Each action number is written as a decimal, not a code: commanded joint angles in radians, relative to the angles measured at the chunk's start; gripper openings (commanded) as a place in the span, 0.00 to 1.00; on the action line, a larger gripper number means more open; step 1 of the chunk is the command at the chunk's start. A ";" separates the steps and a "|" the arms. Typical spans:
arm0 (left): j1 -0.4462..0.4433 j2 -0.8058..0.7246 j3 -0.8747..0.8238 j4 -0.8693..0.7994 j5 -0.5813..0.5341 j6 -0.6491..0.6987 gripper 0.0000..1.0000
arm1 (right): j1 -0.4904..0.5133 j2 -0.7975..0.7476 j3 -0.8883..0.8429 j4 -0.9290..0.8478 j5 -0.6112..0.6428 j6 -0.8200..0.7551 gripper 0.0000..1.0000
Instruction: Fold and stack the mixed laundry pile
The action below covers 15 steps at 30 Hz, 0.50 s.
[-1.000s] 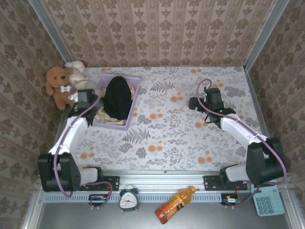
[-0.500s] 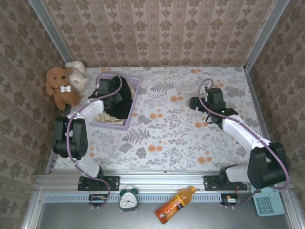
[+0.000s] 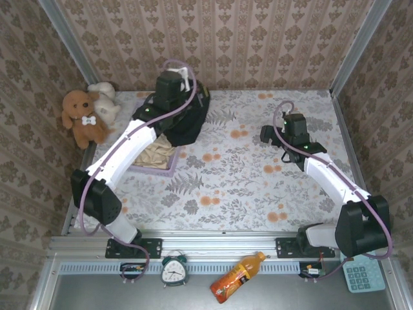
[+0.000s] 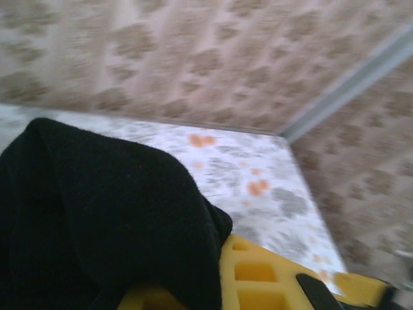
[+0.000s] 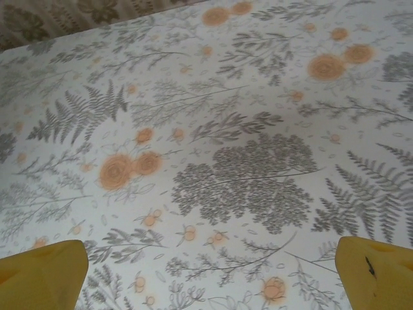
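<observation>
We're watching the left gripper (image 3: 175, 87) clamping the black garment (image 3: 188, 123) at the table's (image 3: 258, 187) far edge, above the basket (image 3: 158, 169). The right gripper (image 5: 210, 268) is hovering, jaws apart.

Brown teddy bear (image 3: 80, 116), white bear (image 3: 106, 103), lavender basket (image 3: 155, 170) at left; clock (image 3: 173, 270), orange bottle (image 3: 235, 278), calculator (image 3: 362, 271) on near ledge.

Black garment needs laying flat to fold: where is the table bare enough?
Widest bare stretch: the table's middle, between the lavender basket and the right arm, to the near edge. Crowded: the far left corner, with basket, teddy bears and the left arm holding the black garment.
</observation>
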 commanded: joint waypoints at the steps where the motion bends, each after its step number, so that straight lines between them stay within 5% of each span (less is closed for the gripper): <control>1: -0.070 0.109 0.151 0.039 0.136 0.025 0.00 | -0.040 0.006 0.018 -0.067 0.057 0.035 1.00; 9: -0.162 0.445 0.413 0.046 0.328 -0.049 0.01 | -0.163 -0.030 -0.019 -0.120 0.093 0.086 1.00; 10: -0.160 0.472 0.411 0.031 0.288 -0.029 0.12 | -0.172 -0.034 -0.026 -0.126 0.090 0.094 1.00; 13: -0.145 0.513 0.367 -0.043 0.109 0.047 0.85 | -0.181 -0.050 -0.051 -0.127 0.063 0.095 1.00; 15: -0.122 0.516 0.303 -0.050 0.033 0.054 1.00 | -0.181 -0.054 -0.057 -0.125 0.017 0.085 0.99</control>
